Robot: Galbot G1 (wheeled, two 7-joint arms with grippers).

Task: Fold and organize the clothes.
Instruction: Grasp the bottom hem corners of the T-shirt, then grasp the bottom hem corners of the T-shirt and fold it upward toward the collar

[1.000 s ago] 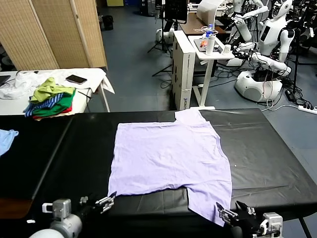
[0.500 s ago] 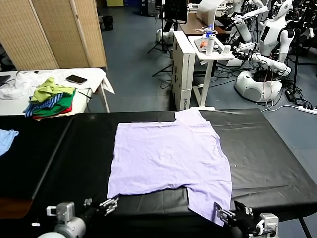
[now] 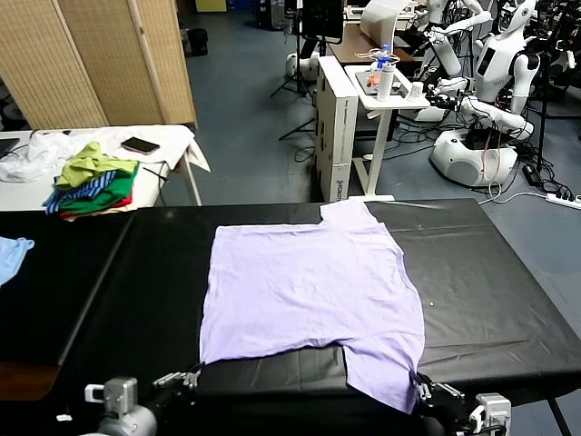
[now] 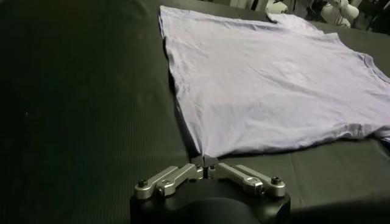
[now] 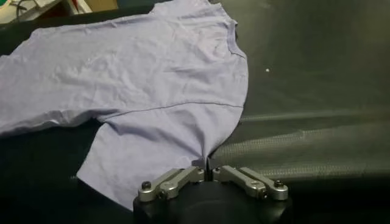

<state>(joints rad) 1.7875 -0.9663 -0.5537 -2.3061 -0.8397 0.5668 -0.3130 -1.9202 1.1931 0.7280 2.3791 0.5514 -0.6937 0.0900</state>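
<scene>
The clothes are one pale lavender T-shirt [image 3: 309, 286] lying flat on the black table [image 3: 490, 291], with one sleeve toward the far edge and one toward me. My left gripper [image 3: 192, 374] is at the near left corner of the shirt's hem. In the left wrist view the left gripper [image 4: 206, 163] is shut on that corner of the T-shirt [image 4: 268, 85]. My right gripper [image 3: 419, 392] is at the near sleeve. In the right wrist view the right gripper [image 5: 206, 165] is shut on the sleeve's edge of the T-shirt [image 5: 152, 79], and the cloth puckers into it.
A pile of green, yellow and striped garments [image 3: 91, 182] and a phone [image 3: 140, 145] lie on a white side table at the far left. A light blue cloth [image 3: 11, 252] lies at the table's left edge. A white cart [image 3: 381, 91] and other robots [image 3: 495, 82] stand behind.
Both grippers stood open just short of the shirt's near edge; both have shut on the cloth, the left on the hem corner and the right on the sleeve.
</scene>
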